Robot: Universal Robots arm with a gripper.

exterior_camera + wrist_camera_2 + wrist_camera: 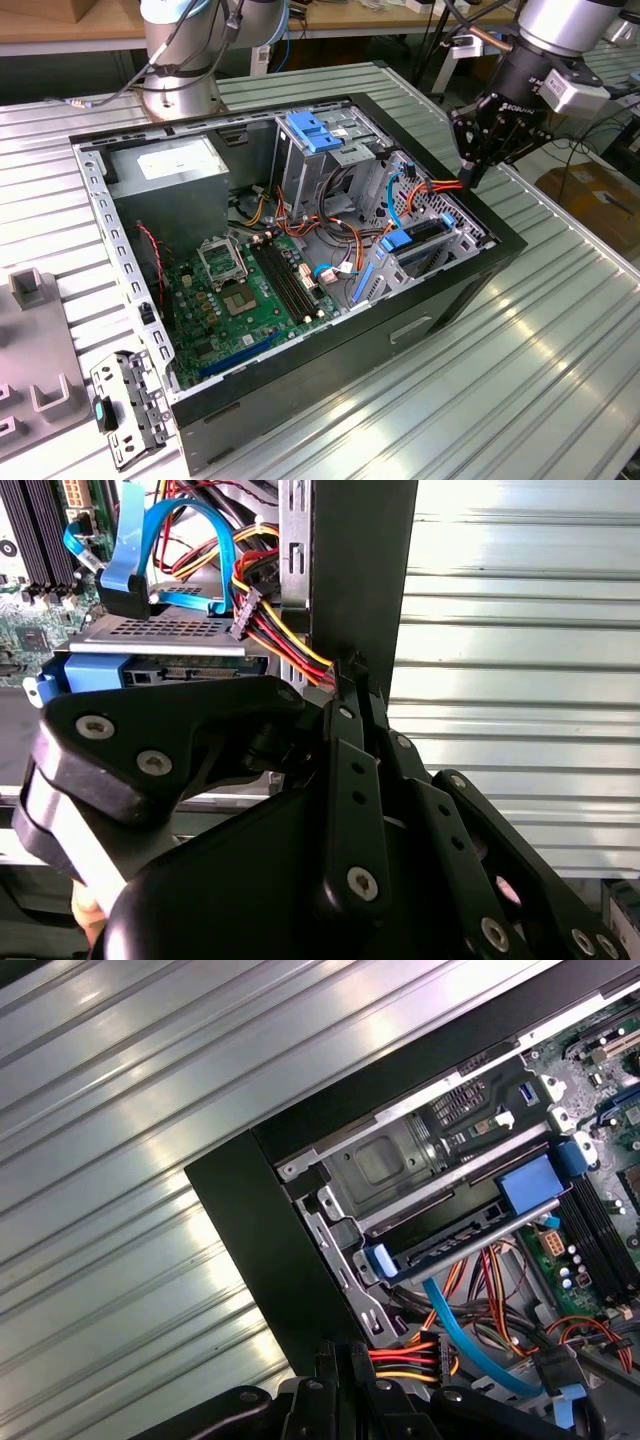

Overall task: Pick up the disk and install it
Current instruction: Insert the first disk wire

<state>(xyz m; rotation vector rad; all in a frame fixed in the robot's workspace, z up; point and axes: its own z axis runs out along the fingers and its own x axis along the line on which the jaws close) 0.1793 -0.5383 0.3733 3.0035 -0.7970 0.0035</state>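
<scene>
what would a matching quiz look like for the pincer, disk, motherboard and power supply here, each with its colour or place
Things:
1 pincer
2 disk
3 motherboard
4 power supply

Descriptions:
a grey box in the case corner, exterior view's left
b green, flat on the case floor
c black, above the case edge, exterior view's right
d blue rails on its sides

Pairs: 1-c, 2-d, 3-b, 4-a

Disk [450, 1241] mostly hidden inside its cage [395, 1160]
</scene>
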